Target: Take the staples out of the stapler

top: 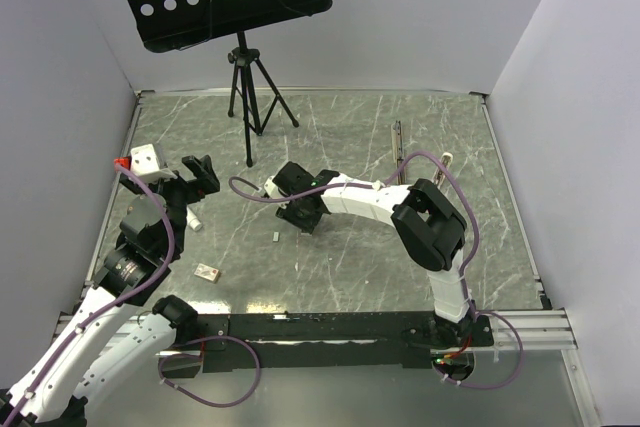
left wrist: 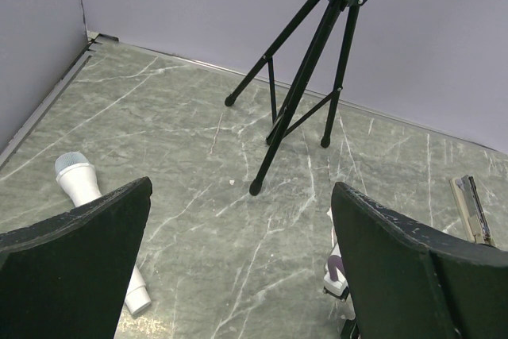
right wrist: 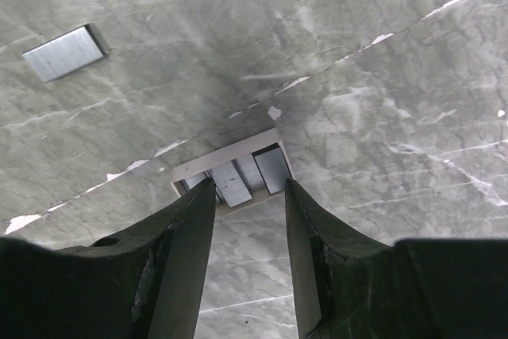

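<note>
**Top view.** Right arm reaches left across the table [top: 350, 267]. The right gripper [top: 300, 215] is down at mid-table, and what lies under it is hidden here. The stapler [top: 397, 142] lies far back on the right, well apart from both grippers. One loose strip [top: 275, 235] of staples sits on the table just beside the right gripper, on its near-left side. A tan block [top: 208, 272] lies nearer the left arm. The left gripper [top: 200, 177] is up at the left side, near a white cylinder [top: 195, 219].

**Left wrist.** Fingers [left wrist: 79, 252] spread wide with nothing between them (only floor). The cylinder lies by the left finger. A black tripod [left wrist: 305, 77] stands ahead. The stapler shows at the far right edge, well apart.

**Right wrist.** Fingers [right wrist: 186, 236] are partly apart, with bare table showing in the gap. At the tips lies a small pale tray [right wrist: 184, 171] with the staples [right wrist: 234, 182] in it, several short grey strips side by side. The left tip overlaps the tray's edge. I cannot tell whether the tips touch it, and nothing is seen clamped. The loose strip lies up and to the left, apart from the tray.
</note>
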### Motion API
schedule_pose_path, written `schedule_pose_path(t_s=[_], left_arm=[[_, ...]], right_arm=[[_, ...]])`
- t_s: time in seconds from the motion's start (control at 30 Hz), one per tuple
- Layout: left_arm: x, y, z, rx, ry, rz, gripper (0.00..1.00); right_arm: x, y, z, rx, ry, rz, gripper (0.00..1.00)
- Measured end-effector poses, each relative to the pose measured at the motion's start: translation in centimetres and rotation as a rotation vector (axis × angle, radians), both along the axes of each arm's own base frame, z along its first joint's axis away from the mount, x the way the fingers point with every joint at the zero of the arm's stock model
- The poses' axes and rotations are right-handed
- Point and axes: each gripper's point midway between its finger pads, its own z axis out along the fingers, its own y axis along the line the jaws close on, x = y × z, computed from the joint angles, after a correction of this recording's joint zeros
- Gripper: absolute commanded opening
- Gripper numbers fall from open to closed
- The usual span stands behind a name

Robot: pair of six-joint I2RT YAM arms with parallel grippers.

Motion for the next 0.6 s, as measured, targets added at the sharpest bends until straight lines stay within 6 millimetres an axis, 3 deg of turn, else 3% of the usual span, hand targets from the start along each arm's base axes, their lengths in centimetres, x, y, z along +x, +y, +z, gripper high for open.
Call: schedule_pose_path(t_s=[0.6], left_arm=[[0.00, 0.00, 0.02, 0.000, -0.001, 0.000, 0.99]], right_arm=[[0.77, -0.30, 0.01, -0.014, -0.041, -0.021, 0.47]])
